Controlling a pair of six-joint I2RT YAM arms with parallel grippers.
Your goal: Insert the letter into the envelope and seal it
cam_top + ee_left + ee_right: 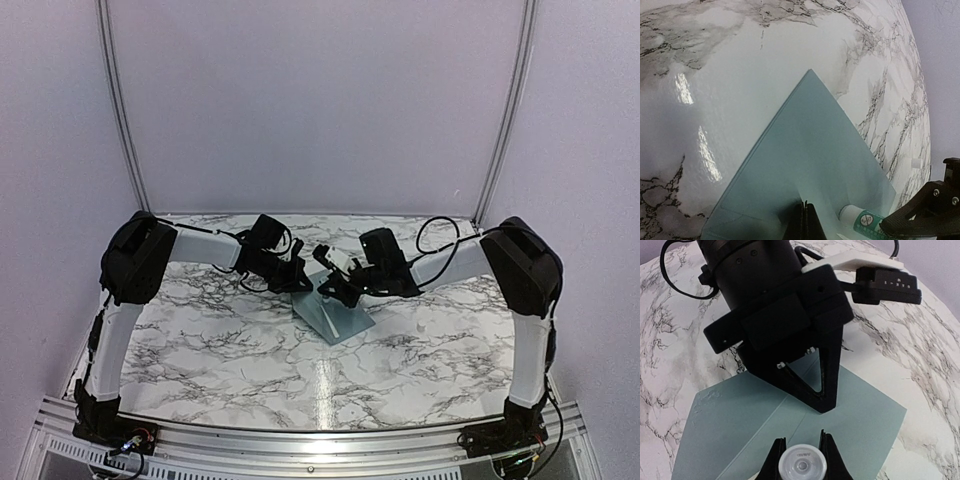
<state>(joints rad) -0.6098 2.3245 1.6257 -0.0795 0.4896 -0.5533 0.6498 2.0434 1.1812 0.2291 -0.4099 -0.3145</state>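
The letter shows as a white strip in the envelope, so it lies inside. In the top view both end effectors cover the far part of the envelope (pixel 335 318). The left wrist view cuts off the envelope's near edge and most of the white-green tube (pixel 862 220) at the bottom. On the desk (pixel 740 75), a tiny white thing (pixel 916 163) is too small to identify.

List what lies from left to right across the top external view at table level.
Left arm → left gripper, shut on the envelope → right gripper, shut on the glue tube → right arm.
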